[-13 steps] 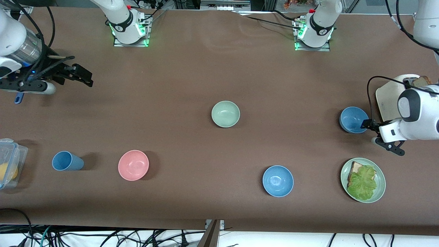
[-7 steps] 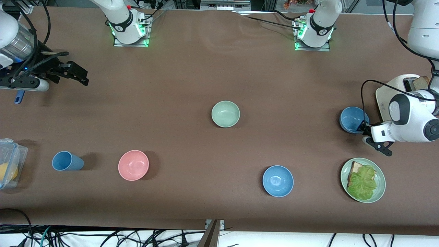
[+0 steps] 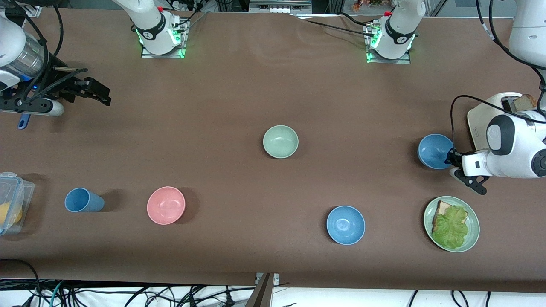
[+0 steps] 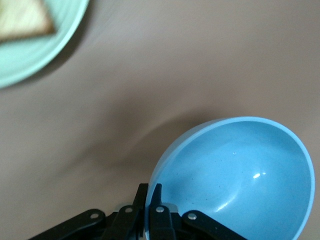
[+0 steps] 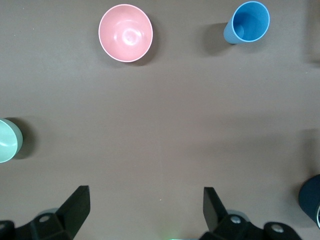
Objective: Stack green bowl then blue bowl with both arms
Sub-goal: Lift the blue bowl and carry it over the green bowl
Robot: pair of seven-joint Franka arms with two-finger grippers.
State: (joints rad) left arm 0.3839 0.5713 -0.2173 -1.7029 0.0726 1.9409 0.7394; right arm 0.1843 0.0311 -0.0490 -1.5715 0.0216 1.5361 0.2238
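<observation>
L gripper (image 3: 448,158) clamped on rim of blue bowl (image 3: 434,151) at L arm's end of desk, R gripper (image 3: 96,91) spread, idle; next: carry it to green bowl (image 3: 280,141) mid-desk.

Left gripper (image 3: 448,161) jaws clamped low; right gripper (image 3: 100,94) jaws wide, raised.

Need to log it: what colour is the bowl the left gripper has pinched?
Medium blue bowl, clearest in the left wrist view.
</observation>
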